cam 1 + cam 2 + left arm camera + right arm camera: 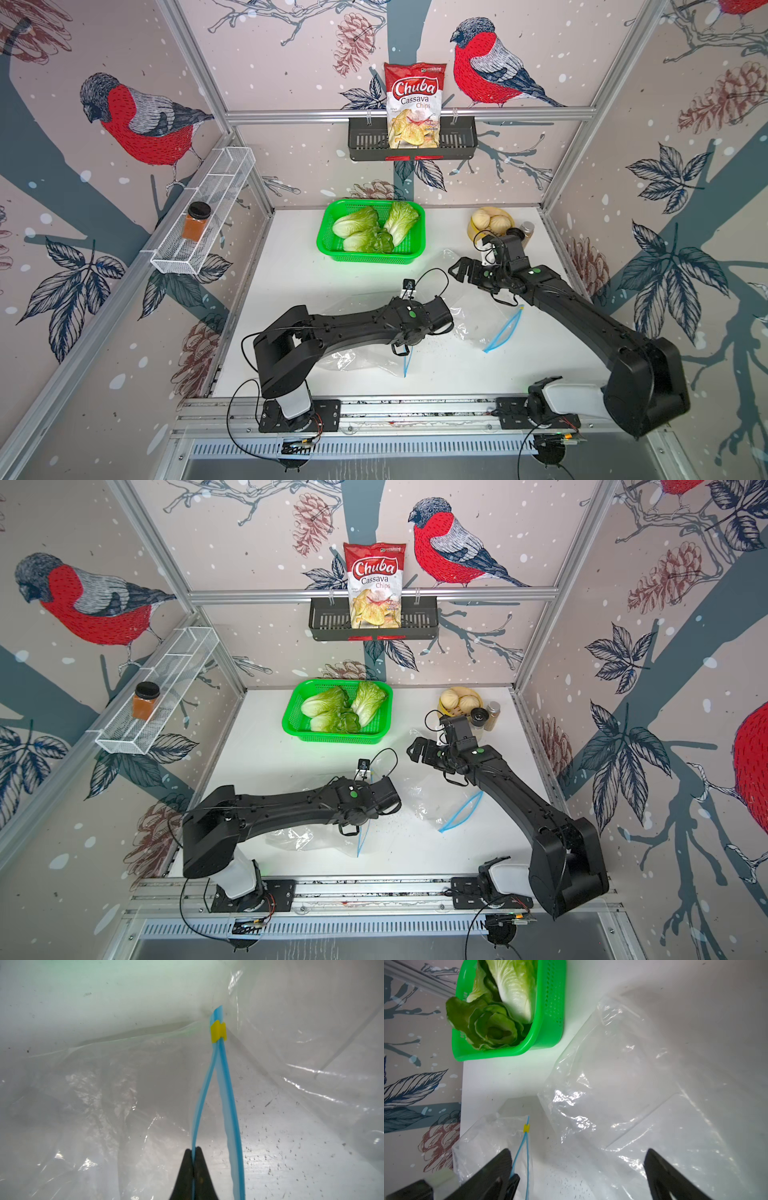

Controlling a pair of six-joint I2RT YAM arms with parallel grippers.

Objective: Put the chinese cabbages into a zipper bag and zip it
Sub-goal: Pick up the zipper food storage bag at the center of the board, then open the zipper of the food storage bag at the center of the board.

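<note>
Right, my left tool (pixel 194 1148) pinched one blue zipper lip (pixel 204 1093), right tool (pixel 578 1151) gaped wide; a gentle lift seemed wisest.

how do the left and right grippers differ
The left gripper has its jaws shut on one blue zipper strip of the left bag. The right gripper has its jaws wide open, holding nothing. The left works the left bag, and the right is above the right bag. Both are black.

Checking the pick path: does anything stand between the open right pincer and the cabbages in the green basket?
Nothing visible does. The chinese cabbages lie uncovered in the green basket; only bare table separates it from the right pincer, open above a zipper bag.
</note>
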